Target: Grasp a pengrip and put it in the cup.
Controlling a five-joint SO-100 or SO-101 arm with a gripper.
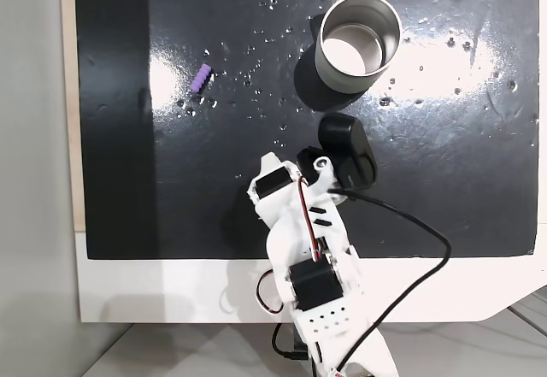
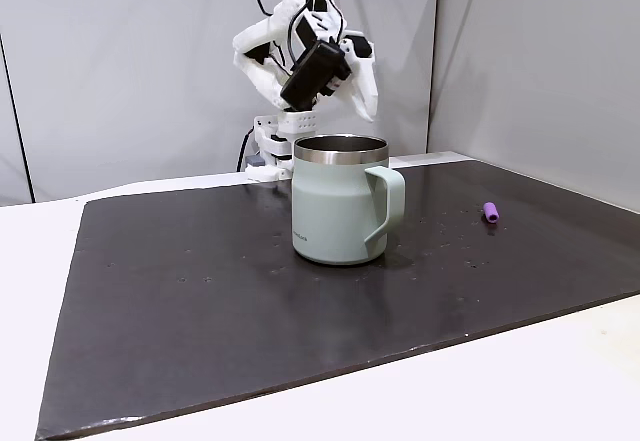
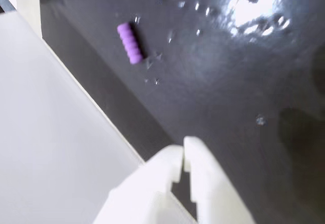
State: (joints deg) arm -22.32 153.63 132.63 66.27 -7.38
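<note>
Purple pengrip (image 1: 201,78) is lying left of the cup (image 1: 359,45) in a fixed view; gripper (image 3: 183,150) hovering, jaws pressed together.

Purple ribbed pengrip (image 3: 130,43), pale grey-green cup (image 2: 340,211) with shiny metallic inside, white tool (image 3: 183,153), black mat (image 1: 427,180).

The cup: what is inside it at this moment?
Looking down in a fixed view, the cup shows bare shiny metal walls and a pale bottom, with nothing in it. The near inner wall is hidden by the rim. The pengrip lies on the dark mat, apart from it.
</note>
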